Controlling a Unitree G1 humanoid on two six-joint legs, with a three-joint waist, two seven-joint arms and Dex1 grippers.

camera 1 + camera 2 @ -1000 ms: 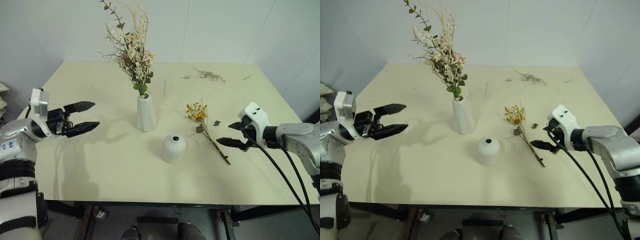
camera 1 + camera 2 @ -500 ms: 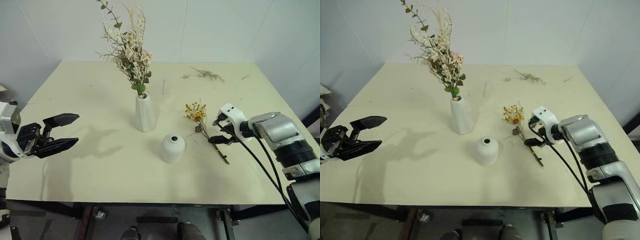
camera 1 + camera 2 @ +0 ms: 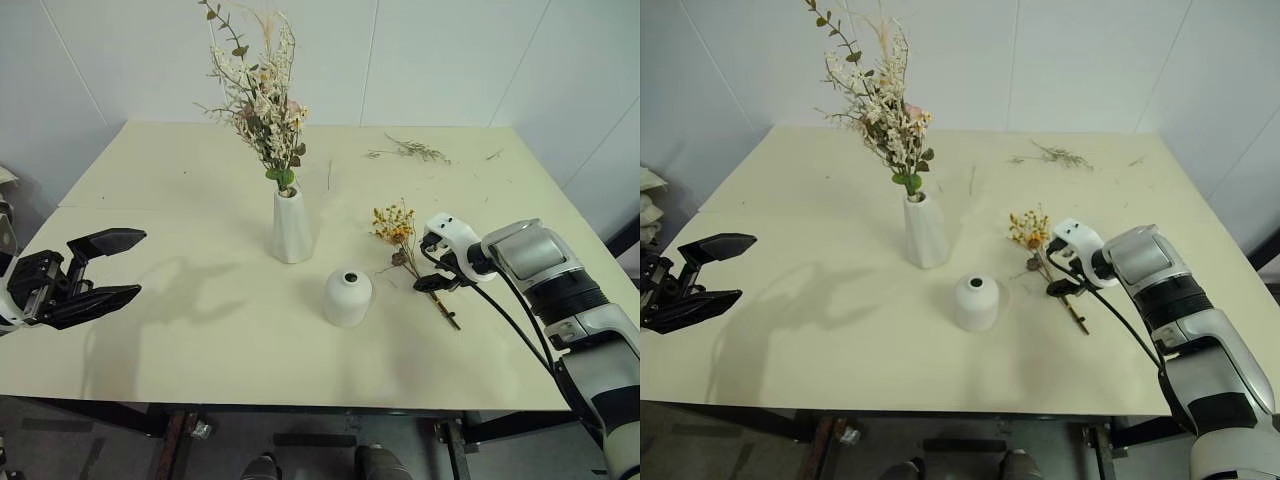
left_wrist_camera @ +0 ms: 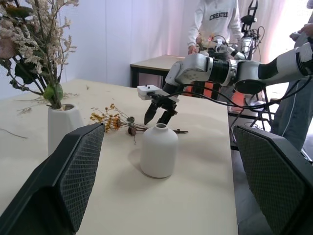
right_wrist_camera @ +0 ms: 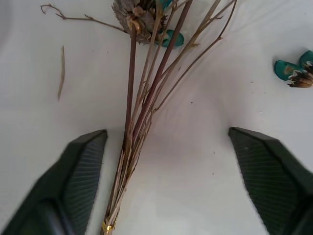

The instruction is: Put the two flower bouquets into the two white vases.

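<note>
Right gripper (image 3: 437,283), fingers spread, newly lowered astride yellow bouquet (image 3: 398,228) stems, grasp imminent; left gripper (image 3: 105,268) open, withdrawn; pink bouquet (image 3: 262,95) already vased

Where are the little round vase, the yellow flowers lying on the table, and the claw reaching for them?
short round vase (image 3: 348,297), left eye view, its rounded body
yellow bouquet (image 3: 394,224), left eye view, its blooms
right claw (image 4: 159,113), left wrist view, between its fingertips
</note>
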